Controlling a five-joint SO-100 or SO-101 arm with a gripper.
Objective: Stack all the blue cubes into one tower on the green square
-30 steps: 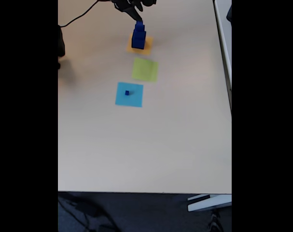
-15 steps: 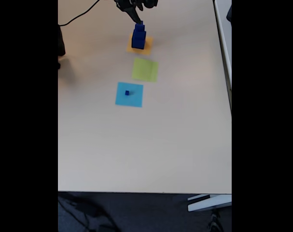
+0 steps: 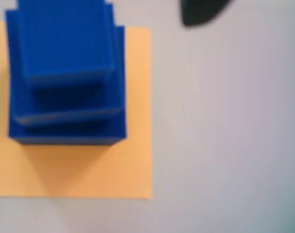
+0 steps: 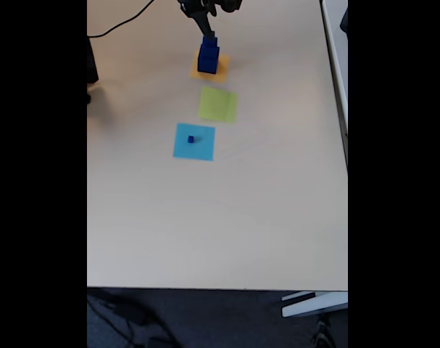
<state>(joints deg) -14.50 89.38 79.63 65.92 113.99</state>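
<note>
Three stacked blue cubes [image 3: 64,73], dark royal-blue, stepped.

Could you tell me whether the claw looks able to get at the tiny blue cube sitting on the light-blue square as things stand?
Probably yes: the tiny blue cube stands alone on the light-blue square, open from above. The claw is over the stack, beyond the green square.

blue cubes [image 3: 64,73] tower blurred, top cut off, perhaps three.

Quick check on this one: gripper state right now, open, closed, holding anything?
Gripper: at the top of the blue cube stack on the orange square; part open.
</note>
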